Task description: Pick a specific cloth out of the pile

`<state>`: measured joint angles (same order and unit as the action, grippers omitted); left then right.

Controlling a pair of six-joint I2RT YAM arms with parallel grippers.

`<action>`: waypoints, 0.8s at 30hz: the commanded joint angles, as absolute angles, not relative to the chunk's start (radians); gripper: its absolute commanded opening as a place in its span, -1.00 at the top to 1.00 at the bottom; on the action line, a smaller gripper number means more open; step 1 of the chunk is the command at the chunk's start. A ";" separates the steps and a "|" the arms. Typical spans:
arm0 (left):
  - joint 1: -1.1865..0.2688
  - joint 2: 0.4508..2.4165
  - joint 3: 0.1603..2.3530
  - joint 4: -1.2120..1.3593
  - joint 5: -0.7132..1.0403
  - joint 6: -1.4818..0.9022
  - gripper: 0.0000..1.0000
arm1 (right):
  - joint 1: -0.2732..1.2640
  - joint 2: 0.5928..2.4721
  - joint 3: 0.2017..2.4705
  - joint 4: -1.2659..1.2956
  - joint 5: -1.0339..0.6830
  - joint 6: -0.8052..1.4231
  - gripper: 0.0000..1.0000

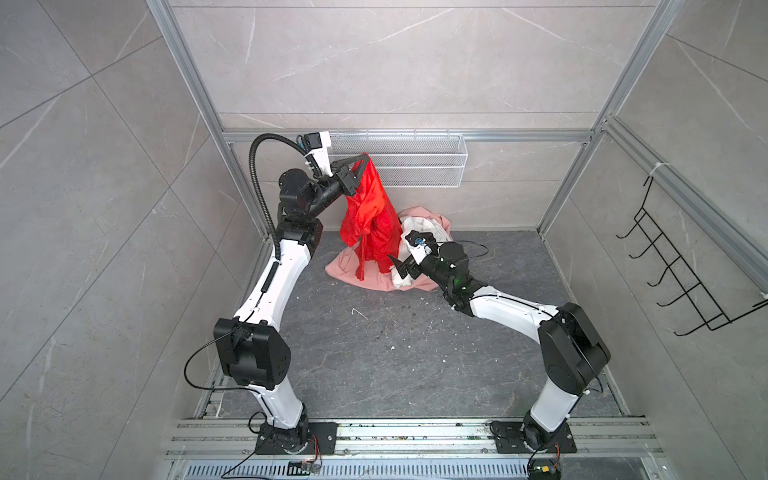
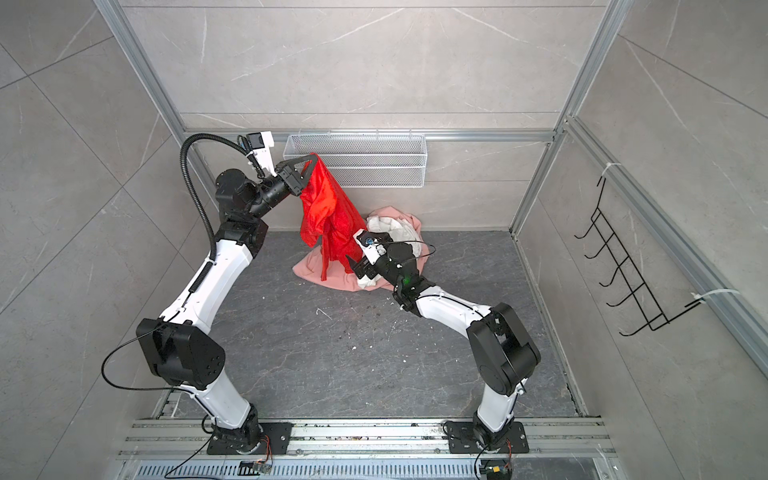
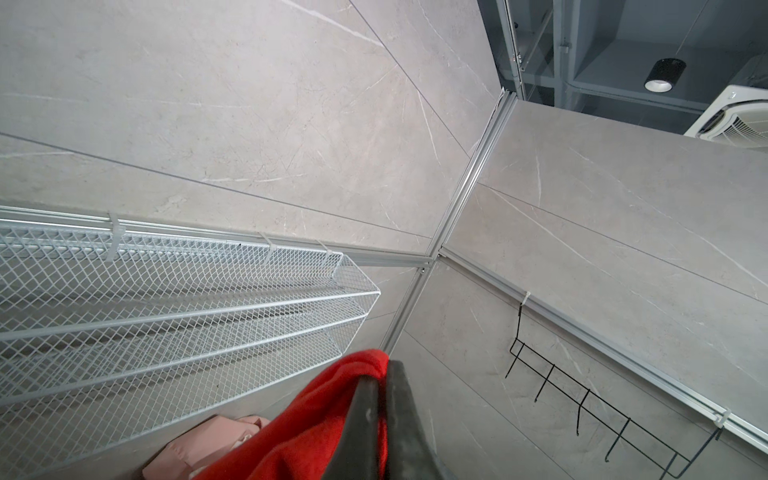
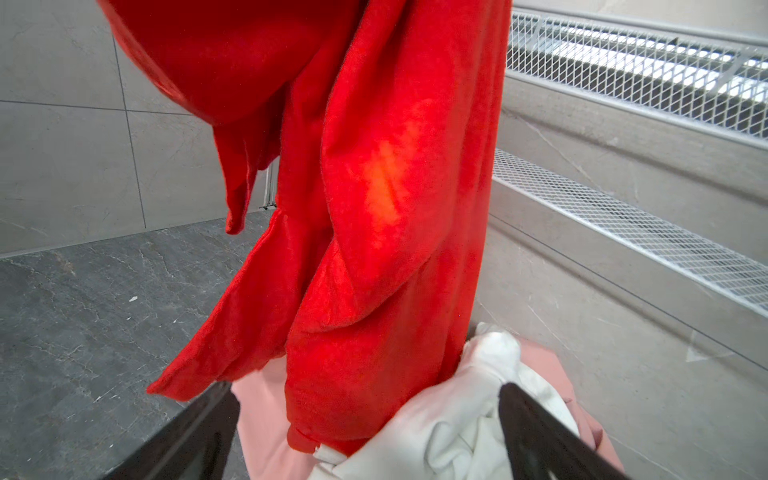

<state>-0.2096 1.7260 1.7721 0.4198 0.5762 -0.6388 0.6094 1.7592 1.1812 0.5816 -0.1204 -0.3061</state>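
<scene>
left gripper (image 1: 365, 157): jaws pinch the top edge of the cloth (image 1: 370, 216), which hangs straight below them. right gripper (image 1: 395, 266): jaws spread wide, cloth's lower end just ahead, against the pile (image 1: 434, 219).

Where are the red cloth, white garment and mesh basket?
red cloth (image 1: 370, 212): in a top view, hanging middle.
white garment (image 4: 457, 415): right wrist view, bunched fold.
mesh basket (image 1: 419, 170): in a top view, front wall.

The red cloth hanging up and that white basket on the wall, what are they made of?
Red cloth: seemingly thin, soft fabric with slight sheen; it drapes in loose folds and light glows through. White basket: probably painted metal mesh; diamond grid on stiff wire rims.
</scene>
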 commanded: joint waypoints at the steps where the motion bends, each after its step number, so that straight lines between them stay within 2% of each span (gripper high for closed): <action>1: -0.209 1.651 1.845 0.515 0.583 -0.659 1.00 | 0.617 1.711 1.162 0.599 -0.141 -0.289 -0.99; 16: -0.202 1.631 1.888 0.572 0.613 -0.766 1.00 | 0.617 1.664 1.152 0.587 -0.192 -0.249 -0.99; 24: -0.202 1.617 1.894 0.611 0.604 -0.813 1.00 | 0.619 1.679 1.170 0.614 -0.266 -0.137 -0.99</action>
<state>-0.2070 1.6760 1.8408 0.5018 0.6044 -0.7803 0.6098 1.6936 1.1683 0.5812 -0.2192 -0.2100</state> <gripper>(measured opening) 0.056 0.995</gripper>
